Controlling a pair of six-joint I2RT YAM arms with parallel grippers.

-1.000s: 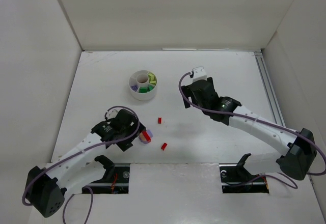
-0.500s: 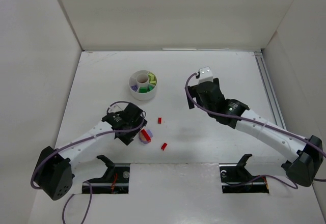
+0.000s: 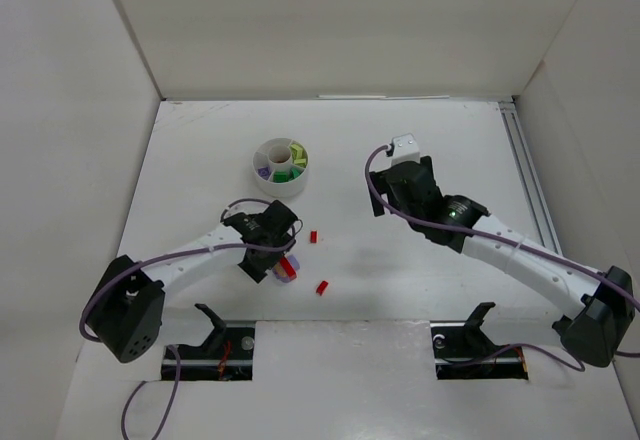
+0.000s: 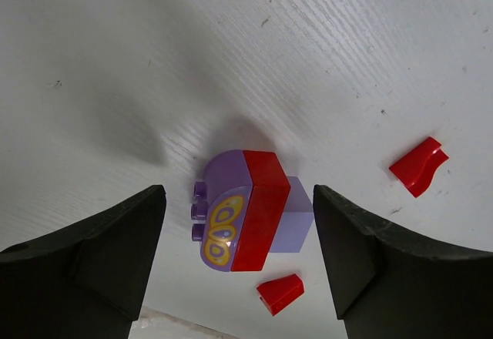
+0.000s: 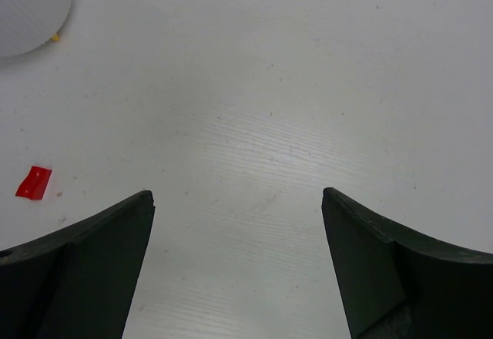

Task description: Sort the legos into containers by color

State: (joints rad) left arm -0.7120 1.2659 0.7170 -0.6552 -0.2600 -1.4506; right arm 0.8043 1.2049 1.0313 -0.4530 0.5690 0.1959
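Left gripper [image 4: 239, 192]: wide apart, straddling the lavender-and-red brick stack [image 4: 246, 212], gaps on both sides, nothing gripped. Right gripper [image 5: 236, 194]: spread wide over bare table [image 5: 269, 85], empty. Two red legos [image 4: 418, 166] right of the stack. White tub [image 3: 280, 167] farther off, clipped in the right wrist view.

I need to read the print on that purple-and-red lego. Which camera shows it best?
The left wrist view: the purple-and-red lego sits central and close, its yellow print clear. The top external view shows only a small blob; the right wrist view misses it.
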